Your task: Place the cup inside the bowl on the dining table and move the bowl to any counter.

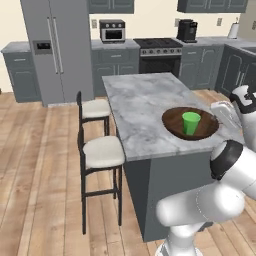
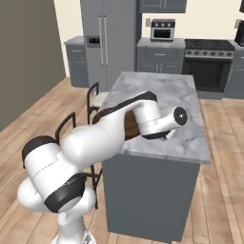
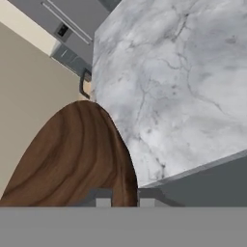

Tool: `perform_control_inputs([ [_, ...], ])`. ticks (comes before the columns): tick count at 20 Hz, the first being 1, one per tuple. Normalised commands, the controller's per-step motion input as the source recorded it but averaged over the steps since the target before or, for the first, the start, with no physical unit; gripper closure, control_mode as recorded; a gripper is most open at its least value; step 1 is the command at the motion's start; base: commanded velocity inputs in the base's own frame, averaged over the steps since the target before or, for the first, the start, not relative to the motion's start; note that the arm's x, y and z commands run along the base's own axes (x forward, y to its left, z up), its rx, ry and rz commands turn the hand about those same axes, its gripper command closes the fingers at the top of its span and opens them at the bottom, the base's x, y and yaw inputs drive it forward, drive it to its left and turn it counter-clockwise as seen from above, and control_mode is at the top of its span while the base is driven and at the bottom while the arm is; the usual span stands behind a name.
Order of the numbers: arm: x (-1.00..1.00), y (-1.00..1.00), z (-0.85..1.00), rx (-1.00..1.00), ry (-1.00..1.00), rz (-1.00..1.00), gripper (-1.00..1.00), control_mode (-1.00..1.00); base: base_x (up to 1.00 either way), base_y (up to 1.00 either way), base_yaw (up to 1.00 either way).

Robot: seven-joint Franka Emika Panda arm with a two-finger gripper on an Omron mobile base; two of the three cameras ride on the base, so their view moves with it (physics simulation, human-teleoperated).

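Note:
The green cup (image 1: pixel 191 123) stands upright inside the dark brown wooden bowl (image 1: pixel 175 127), which is near the right edge of the marble dining table (image 1: pixel 140 105). My gripper (image 1: pixel 217 118) is at the bowl's right rim. In the hand view the bowl (image 3: pixel 72 159) looms large, and its rim runs between my two fingertips; the gripper (image 3: pixel 125 197) is shut on it. I cannot tell whether the bowl rests on the table (image 3: pixel 183 72) or is just off it. In the right base view my arm hides most of the bowl (image 2: pixel 129 127), and the cup is hidden.
Two stools (image 1: pixel 95 108) (image 1: pixel 103 152) stand along the table's left side. Along the back wall are a fridge (image 1: pixel 57 47), a stove (image 1: pixel 159 50) and grey counters (image 1: pixel 215 41) over dark cabinets, carrying a toaster oven (image 1: pixel 112 31) and a coffee machine (image 1: pixel 187 30). Wooden floor surrounds the island.

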Motion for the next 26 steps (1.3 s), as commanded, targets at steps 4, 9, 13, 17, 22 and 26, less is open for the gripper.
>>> perform_control_inputs([
  [4,0.0,0.0,0.0,0.0,0.0,0.0,1.0,1.0,-0.48,-0.29,0.0],
  [9,0.0,0.0,0.0,0.0,0.0,0.0,1.0,1.0,-0.09,-0.54,0.0],
  [13,0.0,0.0,0.0,0.0,0.0,0.0,1.0,1.0,0.0,-0.72,0.0],
  [17,0.0,0.0,0.0,0.0,0.0,0.0,1.0,1.0,0.0,-0.81,0.0],
  [22,0.0,0.0,0.0,0.0,0.0,0.0,1.0,1.0,0.0,-0.81,0.0],
  [26,0.0,0.0,0.0,0.0,0.0,0.0,1.0,1.0,0.0,-0.83,0.0],
])
